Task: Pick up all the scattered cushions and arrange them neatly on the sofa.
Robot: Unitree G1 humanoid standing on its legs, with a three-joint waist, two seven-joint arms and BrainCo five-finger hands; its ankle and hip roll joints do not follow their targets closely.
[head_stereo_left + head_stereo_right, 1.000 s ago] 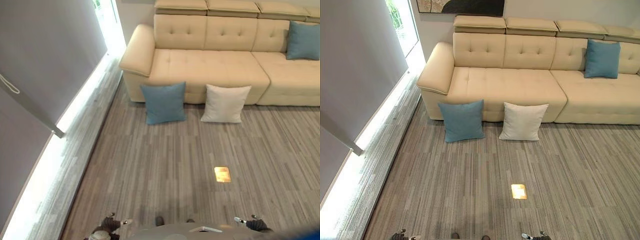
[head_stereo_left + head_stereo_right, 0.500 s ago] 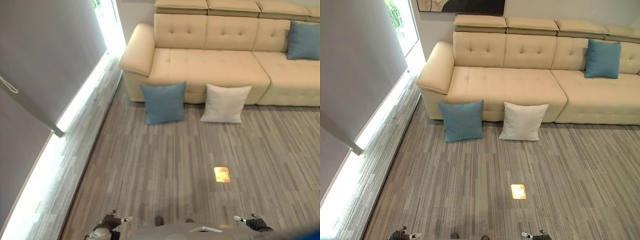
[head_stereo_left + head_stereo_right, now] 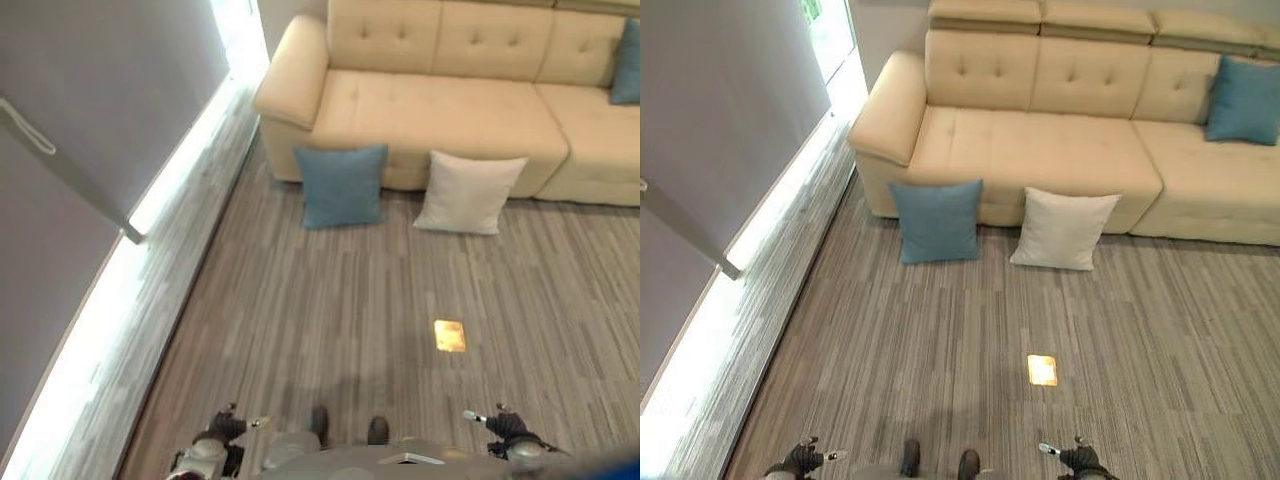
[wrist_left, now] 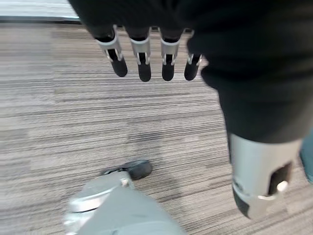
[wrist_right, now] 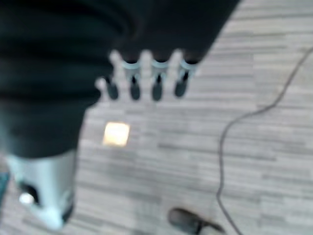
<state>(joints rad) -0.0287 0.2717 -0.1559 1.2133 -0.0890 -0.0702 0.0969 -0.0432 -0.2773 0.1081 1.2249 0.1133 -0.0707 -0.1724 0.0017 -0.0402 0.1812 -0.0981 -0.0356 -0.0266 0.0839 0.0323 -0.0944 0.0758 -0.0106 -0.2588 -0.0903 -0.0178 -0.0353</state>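
One blue cushion (image 3: 1245, 99) is on the sofa (image 3: 1040, 150). The second blue cushion (image 3: 936, 220) and white cushion (image 3: 1064, 229) remain on the floor (image 3: 940, 350). Left hand (image 4: 146, 54) and right hand (image 5: 146, 78): fingers straight, apart, empty.

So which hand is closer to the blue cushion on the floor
Left. The left hand hangs below and slightly left of the blue cushion; the right hand hangs further off to its right. Both are empty.

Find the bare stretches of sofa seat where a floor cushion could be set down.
The sofa seat is bare from its left armrest across to the blue cushion on the sofa. Below, the blue floor cushion and white floor cushion crowd its front edge.
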